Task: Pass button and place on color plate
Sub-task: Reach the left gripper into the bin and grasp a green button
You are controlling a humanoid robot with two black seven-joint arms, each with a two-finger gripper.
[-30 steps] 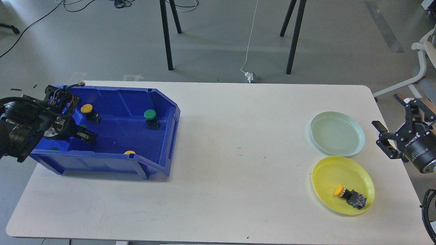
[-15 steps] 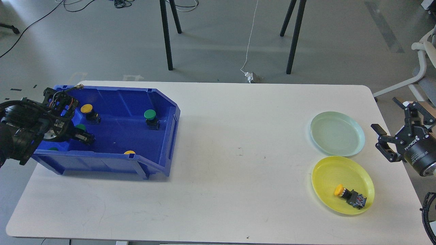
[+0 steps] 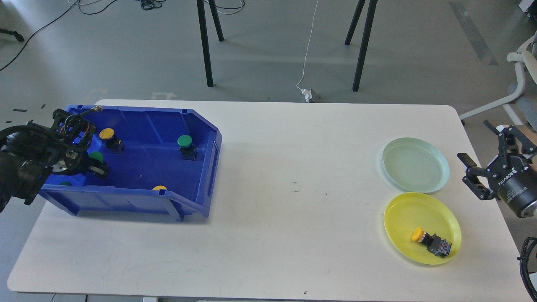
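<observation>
At the left end of the white table [image 3: 268, 176], the left gripper [image 3: 94, 167] sits a little farther left and deeper toward the near-left corner of the blue bin [image 3: 197, 138] than a second ago, when its tip reached nearer the bin's middle. A green button [image 3: 96, 157] now shows just above that tip, touching or nearly touching it; whether the fingers are closed on it or merely beside it cannot be told, since the tip is dark and seen end-on. The left arm enters from the left edge, its thick black links lying over the bin's left wall, cables looped on top.

Beyond the gripper, toward the bin's far wall, stands a yellow button [image 3: 107, 134]; to its right, well apart, a second green button [image 3: 185, 141]. Another yellow cap [image 3: 159, 188] peeks over the bin's near wall.

Off the table's right edge, the right gripper [image 3: 488, 163] has stayed essentially in place since the earliest frame. Its fingers are spread wide and hold nothing. Just left of it lies the pale green plate [image 3: 436, 161], and nearer, the yellow plate [image 3: 402, 209], with a yellow-capped button [image 3: 430, 241] lying tipped on its side.
</observation>
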